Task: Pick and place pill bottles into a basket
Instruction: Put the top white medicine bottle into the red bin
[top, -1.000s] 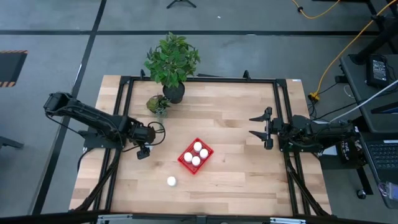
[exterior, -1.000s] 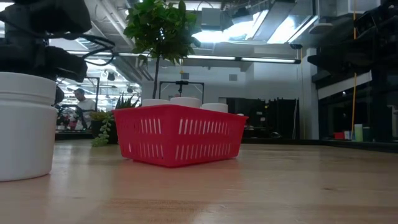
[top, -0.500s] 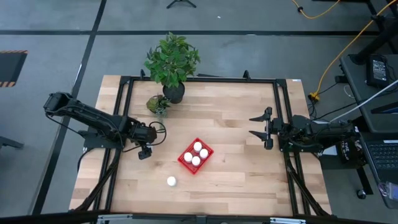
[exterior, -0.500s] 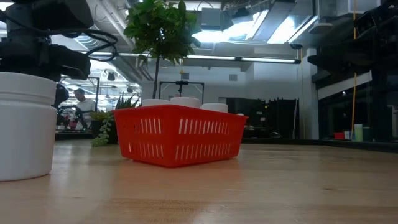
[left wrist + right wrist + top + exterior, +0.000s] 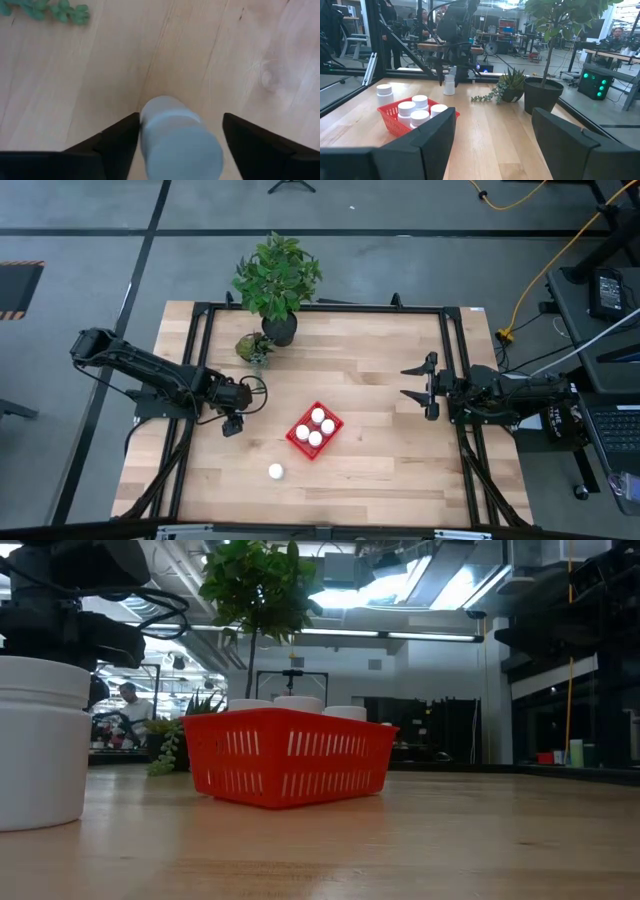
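The red basket [image 5: 314, 430] sits mid-table with several white pill bottles [image 5: 317, 416] standing in it. Another pill bottle [image 5: 275, 471] stands alone near the table's near edge, large at the left of the low view [image 5: 40, 740]. My left gripper [image 5: 180, 150] is left of the basket, pointing down, open, with a white pill bottle [image 5: 180, 142] between its fingers. In the right wrist view that bottle [image 5: 449, 87] stands on the table under the gripper. My right gripper [image 5: 415, 383] waits open at the table's right edge, holding nothing. My left gripper comes at the bottle from above, its fingers on either side of the cap end. One finger [image 5: 117, 142] looks to lie against the bottle's side [image 5: 146, 125]. The other finger [image 5: 250, 145] stands apart from it. The bottle stands upright on the table.
A potted plant [image 5: 279, 315] and a small succulent [image 5: 253, 347] stand at the far left of the table. A black frame [image 5: 320, 307] runs round the tabletop. Bare wood lies between the basket and my right gripper.
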Robot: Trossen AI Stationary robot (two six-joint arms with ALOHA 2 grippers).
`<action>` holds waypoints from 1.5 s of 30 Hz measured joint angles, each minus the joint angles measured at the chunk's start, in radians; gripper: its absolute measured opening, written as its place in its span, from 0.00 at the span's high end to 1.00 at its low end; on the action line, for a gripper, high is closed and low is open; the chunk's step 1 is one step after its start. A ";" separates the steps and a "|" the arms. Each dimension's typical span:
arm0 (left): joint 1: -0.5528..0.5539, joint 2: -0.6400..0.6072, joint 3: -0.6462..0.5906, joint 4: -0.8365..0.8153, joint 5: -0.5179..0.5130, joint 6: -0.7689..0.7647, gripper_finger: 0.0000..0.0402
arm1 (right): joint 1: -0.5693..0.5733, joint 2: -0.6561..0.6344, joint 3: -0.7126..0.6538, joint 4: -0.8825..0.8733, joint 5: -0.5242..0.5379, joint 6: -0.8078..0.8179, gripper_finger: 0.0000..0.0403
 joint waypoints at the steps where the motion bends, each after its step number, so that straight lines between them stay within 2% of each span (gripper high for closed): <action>1: 0.000 0.000 0.000 0.000 0.000 0.000 0.35 | 0.000 0.000 0.000 0.000 0.000 0.000 0.35; 6: 0.000 -0.001 0.000 0.002 0.000 0.001 0.54 | 0.000 0.000 0.000 0.000 0.000 0.000 0.34; 8: 0.000 -0.001 0.001 0.003 0.000 0.002 0.58 | 0.000 0.000 0.000 0.000 0.000 0.000 0.34; 13: 0.000 -0.001 0.000 0.053 0.009 0.020 0.58 | 0.000 0.000 0.000 0.000 0.000 0.000 0.34; 20: 0.000 -0.002 0.000 0.274 0.094 0.086 0.58 | 0.000 0.000 0.000 0.000 0.000 0.000 0.34; 24: 0.000 -0.012 0.000 0.342 0.132 0.089 0.58 | 0.000 0.000 0.000 0.000 0.000 0.000 0.34; 30: -0.001 -0.016 0.053 0.340 0.189 0.128 0.58 | 0.000 0.000 0.000 0.000 0.000 0.000 0.34; 38: -0.002 -0.002 0.188 0.340 0.189 0.227 0.58 | 0.000 0.000 0.000 0.000 0.000 0.000 0.34; 45: -0.002 0.117 0.314 0.277 0.194 0.313 0.58 | 0.000 0.000 0.000 0.000 0.000 0.000 0.34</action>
